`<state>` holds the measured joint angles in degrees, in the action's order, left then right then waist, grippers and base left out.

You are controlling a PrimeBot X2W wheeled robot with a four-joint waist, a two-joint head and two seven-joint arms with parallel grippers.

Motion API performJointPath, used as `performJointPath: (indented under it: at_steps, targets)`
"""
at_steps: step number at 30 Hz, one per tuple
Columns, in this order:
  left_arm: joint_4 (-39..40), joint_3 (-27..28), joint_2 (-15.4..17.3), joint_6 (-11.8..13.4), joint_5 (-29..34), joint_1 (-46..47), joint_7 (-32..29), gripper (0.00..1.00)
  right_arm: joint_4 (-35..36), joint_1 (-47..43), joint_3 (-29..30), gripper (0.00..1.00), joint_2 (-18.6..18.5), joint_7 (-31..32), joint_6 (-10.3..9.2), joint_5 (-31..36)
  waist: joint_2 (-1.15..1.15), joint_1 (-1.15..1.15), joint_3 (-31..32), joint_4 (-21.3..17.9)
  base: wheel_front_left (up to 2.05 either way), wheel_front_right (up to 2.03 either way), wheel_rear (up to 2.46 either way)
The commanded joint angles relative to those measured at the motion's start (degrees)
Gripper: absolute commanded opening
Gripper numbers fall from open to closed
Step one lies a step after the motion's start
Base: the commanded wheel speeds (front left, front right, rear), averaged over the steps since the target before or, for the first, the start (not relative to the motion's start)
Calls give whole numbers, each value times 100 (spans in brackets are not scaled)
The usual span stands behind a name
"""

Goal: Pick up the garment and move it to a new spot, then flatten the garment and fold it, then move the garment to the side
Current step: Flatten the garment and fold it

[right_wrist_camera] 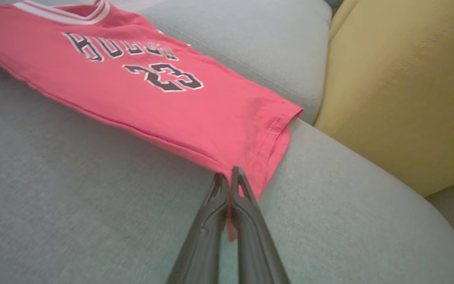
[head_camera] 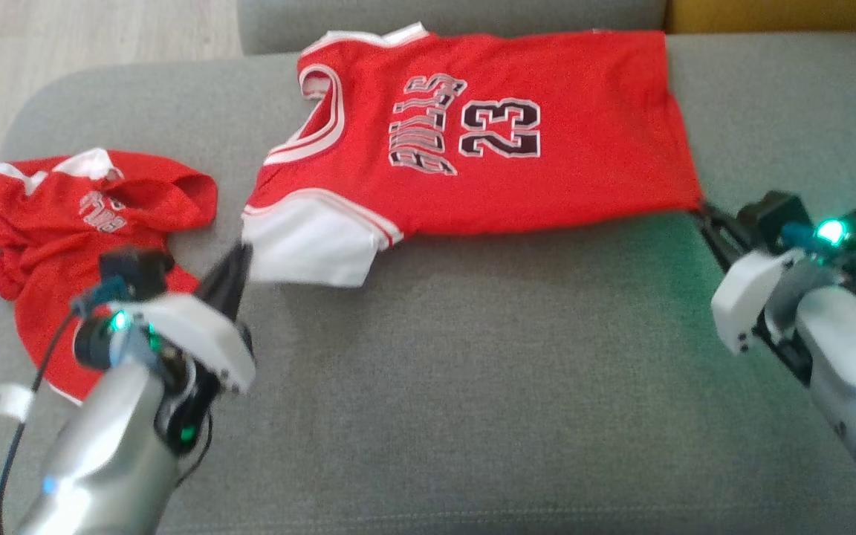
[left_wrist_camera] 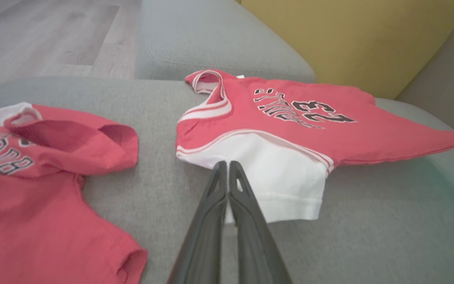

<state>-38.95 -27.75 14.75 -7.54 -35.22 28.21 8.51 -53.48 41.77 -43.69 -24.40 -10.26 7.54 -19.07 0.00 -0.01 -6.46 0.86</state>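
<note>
while the red jersey point(head_camera: 472, 141) lies spread at twelve o'clock on the sofa cushion point(head_camera: 472, 386), the left end effector point(head_camera: 238, 256) (eight o'clock) is clamped shut on its white sleeve and the right end effector point(head_camera: 701, 210), at three o'clock, on its hem corner.

Jersey point(head_camera: 472, 141) on sofa seat point(head_camera: 472, 386), 2nd garment point(head_camera: 64, 223) to its L; L gripper point(head_camera: 241, 256) at sleeve point(head_camera: 316, 245), R gripper point(head_camera: 703, 212) at hem point(head_camera: 684, 148).
</note>
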Motion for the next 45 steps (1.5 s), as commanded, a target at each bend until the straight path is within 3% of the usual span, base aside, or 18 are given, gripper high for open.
performJointPath:
  at_steps: [1,9,21,35,45]
  targets:
    - [301,97,337,6,-82,58,-78,0,188,-93,-161,0,-196,48,-5,-181,0,1,102,23,0,0,0]
    - [1524,-614,1107,6,-527,-792,-917,0,828,-421,-1329,0,-942,639,-5,-1026,0,1,499,-37,0,0,0]
    - [2926,-707,2029,6,-1361,-1606,-1933,0,2096,-445,-2767,0,-2087,1434,-5,-1991,0,1,850,-200,0,0,0]
    - [4327,-729,2926,13,-2202,-2188,-3141,0,4083,-800,-2965,0,-3371,3039,-5,-2791,0,1,893,-337,0,0,0]
    - [4534,-543,2908,125,-2055,-1832,-3012,0,4194,-512,-2966,0,-3477,3004,-5,-2879,0,1,662,-346,0,0,0]
